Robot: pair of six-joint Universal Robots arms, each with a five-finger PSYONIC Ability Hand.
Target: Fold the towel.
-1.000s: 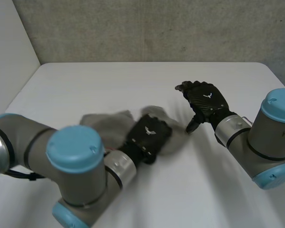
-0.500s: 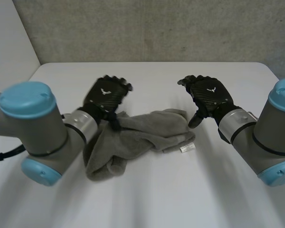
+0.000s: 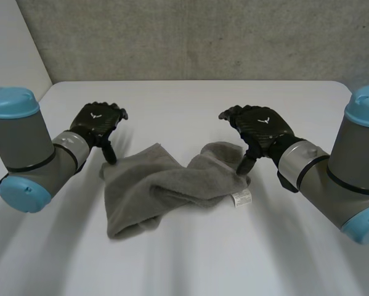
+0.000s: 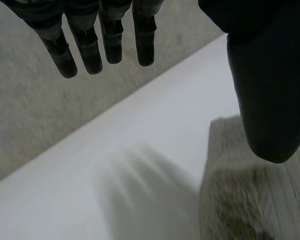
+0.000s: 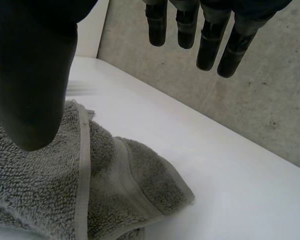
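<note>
White table (image 3: 202,105), far corners rounded. Directly on it, near the middle: a grey terry towel (image 3: 166,185), crumpled, loosely bunched, a thick fold heaped across it, a flatter part spread toward the left. A small white label (image 3: 240,198) sticks out at its right edge, flat on the tabletop.

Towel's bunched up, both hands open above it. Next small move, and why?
Probably lower the left hand and pinch the towel corner under its thumb. The towel lies crumpled, neither hand holds it, and the right hand hangs open at the opposite end, so a grasp must come before any spreading or folding.
</note>
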